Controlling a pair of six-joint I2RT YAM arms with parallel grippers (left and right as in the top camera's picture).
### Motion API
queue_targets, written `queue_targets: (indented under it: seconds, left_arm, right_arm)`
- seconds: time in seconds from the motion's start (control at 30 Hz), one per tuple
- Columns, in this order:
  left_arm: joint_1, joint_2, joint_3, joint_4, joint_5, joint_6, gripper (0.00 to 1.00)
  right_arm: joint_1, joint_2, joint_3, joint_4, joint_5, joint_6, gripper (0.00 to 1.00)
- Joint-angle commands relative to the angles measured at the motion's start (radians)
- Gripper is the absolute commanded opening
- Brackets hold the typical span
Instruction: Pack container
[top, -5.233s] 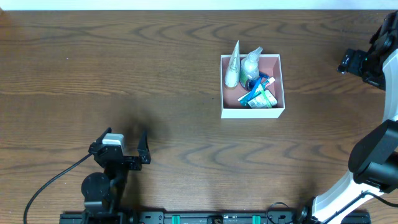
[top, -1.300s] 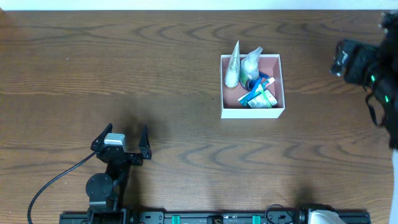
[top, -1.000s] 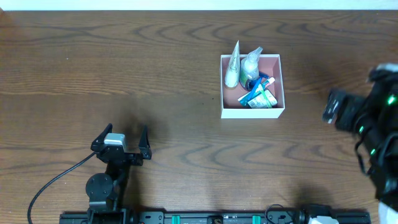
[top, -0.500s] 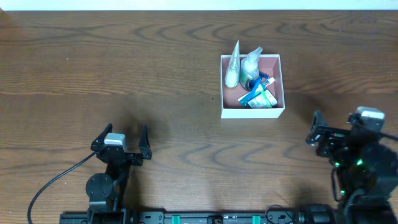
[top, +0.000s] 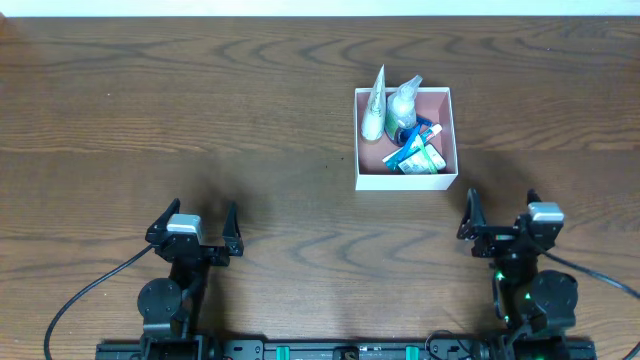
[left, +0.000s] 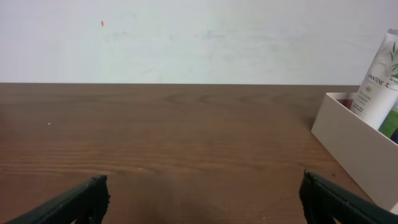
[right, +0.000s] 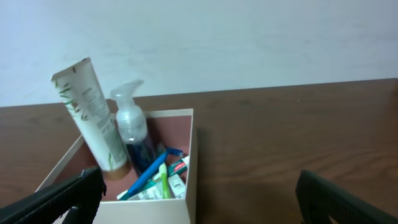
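The container (top: 405, 181), a white-walled box with a pink inside, stands right of the table's middle. It holds a white tube (top: 374, 105), a clear pump bottle (top: 402, 103), a blue razor (top: 412, 133), a green toothbrush and a toothpaste tube (top: 425, 160). My left gripper (top: 205, 210) is open and empty at the front left, far from the container. My right gripper (top: 499, 200) is open and empty at the front right, just in front of the container. The right wrist view shows the container (right: 189, 155) and the tube (right: 90, 118) ahead at the left, beyond the open fingers (right: 199, 183). The left wrist view shows the container's wall (left: 354, 146) at the right and the open fingers (left: 203, 186).
The wooden table (top: 200, 100) stretches bare to the left and back. A black cable (top: 80, 290) runs from the left gripper's wrist. A pale wall stands behind the table's far edge (left: 186, 83).
My right arm has swung from the far right edge down to the front right of the table. The left arm and the container's contents have not moved.
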Motion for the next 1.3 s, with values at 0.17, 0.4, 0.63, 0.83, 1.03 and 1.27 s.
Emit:
queue_targets:
  seconds: [0.17, 0.4, 0.63, 0.83, 1.03, 1.27]
  left_arm:
    - [0.004, -0.006, -0.015, -0.037, 0.014, 0.017, 0.98]
    - [0.004, -0.006, -0.015, -0.037, 0.014, 0.017, 0.98]
    - [0.004, -0.006, -0.015, -0.037, 0.014, 0.017, 0.98]
    - [0.004, -0.006, -0.015, -0.037, 0.014, 0.017, 0.98]
    - [0.004, -0.006, -0.015, -0.037, 0.014, 0.017, 0.98]
    - [0.004, -0.006, -0.015, -0.037, 0.014, 0.017, 0.98]
  right_arm:
    - [0.009, -0.117, -0.061, 0.009, -0.024, 0.011, 0.99]
    - [0.008, -0.148, -0.085, 0.013, -0.031, 0.026, 0.99]
    - [0.008, -0.148, -0.140, 0.058, -0.031, 0.026, 0.99]
    - [0.008, -0.148, -0.161, 0.060, -0.032, 0.026, 0.99]
    - [0.008, -0.148, -0.160, 0.023, -0.039, 0.026, 0.99]
    - [0.008, -0.147, -0.160, 0.024, -0.039, 0.026, 0.99]
